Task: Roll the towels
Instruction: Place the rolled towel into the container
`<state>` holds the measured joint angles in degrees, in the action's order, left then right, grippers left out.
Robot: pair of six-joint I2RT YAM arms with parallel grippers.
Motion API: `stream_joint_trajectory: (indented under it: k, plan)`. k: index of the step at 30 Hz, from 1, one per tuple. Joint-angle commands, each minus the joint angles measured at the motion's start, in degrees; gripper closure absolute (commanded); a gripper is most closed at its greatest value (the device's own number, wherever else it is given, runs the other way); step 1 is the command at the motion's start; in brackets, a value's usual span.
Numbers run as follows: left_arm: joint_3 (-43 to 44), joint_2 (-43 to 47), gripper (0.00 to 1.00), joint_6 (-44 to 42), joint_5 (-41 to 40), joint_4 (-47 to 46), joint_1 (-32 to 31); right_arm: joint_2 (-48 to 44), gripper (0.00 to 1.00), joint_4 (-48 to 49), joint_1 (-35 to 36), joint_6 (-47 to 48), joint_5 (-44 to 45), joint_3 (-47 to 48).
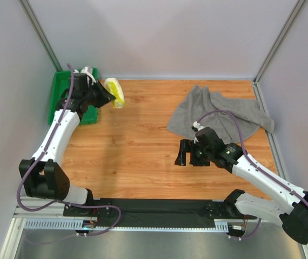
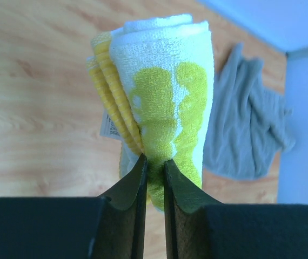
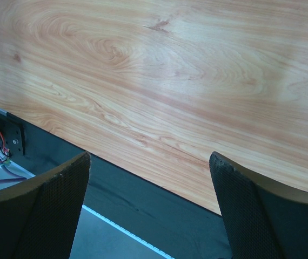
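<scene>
Logged left hand (image 2: 154, 162) pinching rolled white-yellow towel (image 2: 165, 81) beside green bin (image 1: 59, 91); found right hand (image 3: 148, 156) spread wide over counter (image 1: 132, 145); saw grey towel (image 1: 219, 113) crumpled at far right.

The lower end of the rolled white-yellow towel (image 2: 165, 86) disappears between and behind the fingers (image 2: 128, 189) of the left end effector (image 2: 154, 162), so where it ends cannot be told. A small tag (image 2: 108, 125) on its side is too blurred to read. The grey towel (image 2: 246, 129) beyond is out of focus there. From above, the left arm (image 1: 62, 127) covers much of the green tray (image 1: 57, 91). The right end effector (image 3: 148, 162) has both fingers cut off by its wrist view's lower edge.
</scene>
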<state>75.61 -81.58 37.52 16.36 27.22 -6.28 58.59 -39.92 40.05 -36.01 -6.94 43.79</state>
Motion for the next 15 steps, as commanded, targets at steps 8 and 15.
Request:
stream_joint_trajectory:
  k: [8, 15]
  plan:
    - [3.6, -13.2, 1.00, 21.0, -9.5, -26.7, 12.3, -0.6, 0.08, 4.6, -0.1, -0.1, -4.7, -4.2]
    - [3.9, -23.5, 1.00, 29.8, -25.9, -42.3, 14.7, 3.5, 0.08, 7.0, 0.0, 1.2, -6.9, -5.0]
